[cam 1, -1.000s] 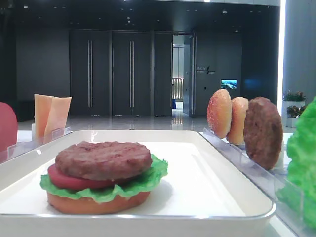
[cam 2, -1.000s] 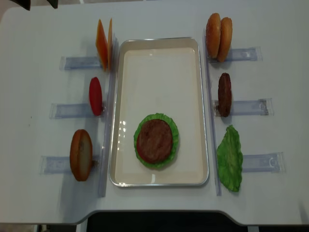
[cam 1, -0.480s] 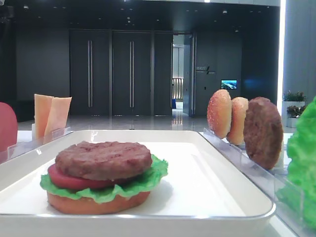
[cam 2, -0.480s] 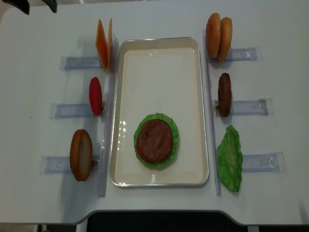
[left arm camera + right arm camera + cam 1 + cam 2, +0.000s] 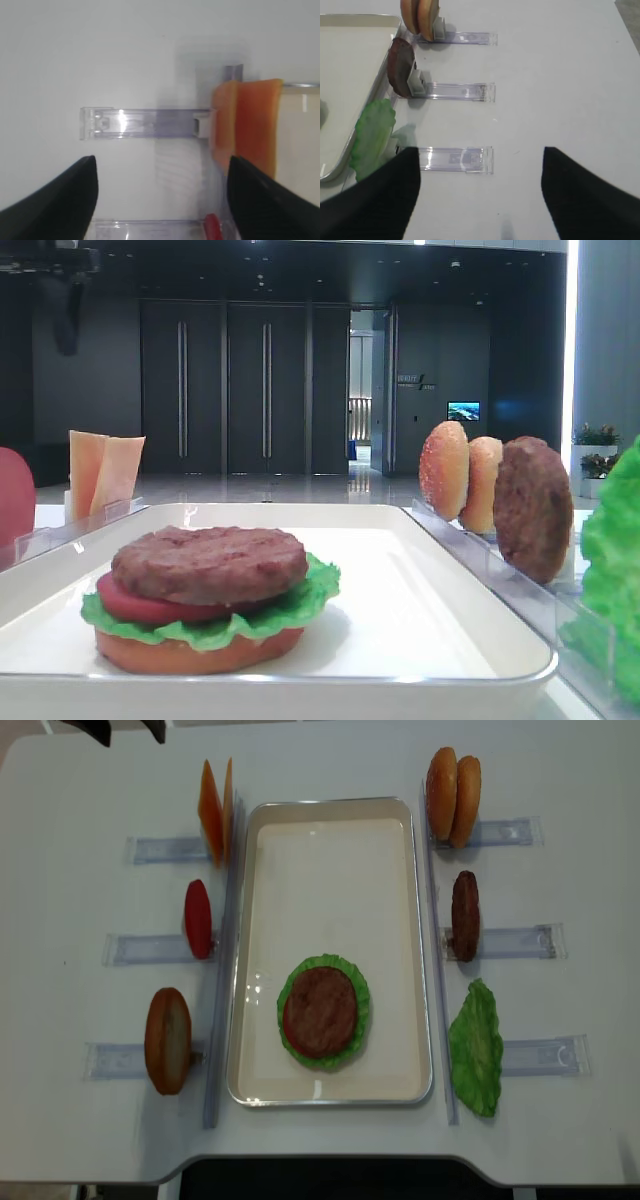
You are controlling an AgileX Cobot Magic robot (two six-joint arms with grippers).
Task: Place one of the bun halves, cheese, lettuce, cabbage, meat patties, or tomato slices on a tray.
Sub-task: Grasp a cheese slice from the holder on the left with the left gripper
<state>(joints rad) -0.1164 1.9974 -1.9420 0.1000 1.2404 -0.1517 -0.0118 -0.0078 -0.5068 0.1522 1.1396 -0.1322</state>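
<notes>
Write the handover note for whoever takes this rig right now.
Left claw: open, empty, above the table by the cheese rack.
Right claw: open, empty, over bare table beside the lettuce rack.
On the tray: a stack of bottom bun, lettuce, tomato slice and meat patty.
In the racks: two cheese slices and a spare tomato slice left of the tray, one bun half front left; two bun halves, a spare patty and a spare lettuce leaf right of it.
Left: likely cheese next, then a bun half on top.
</notes>
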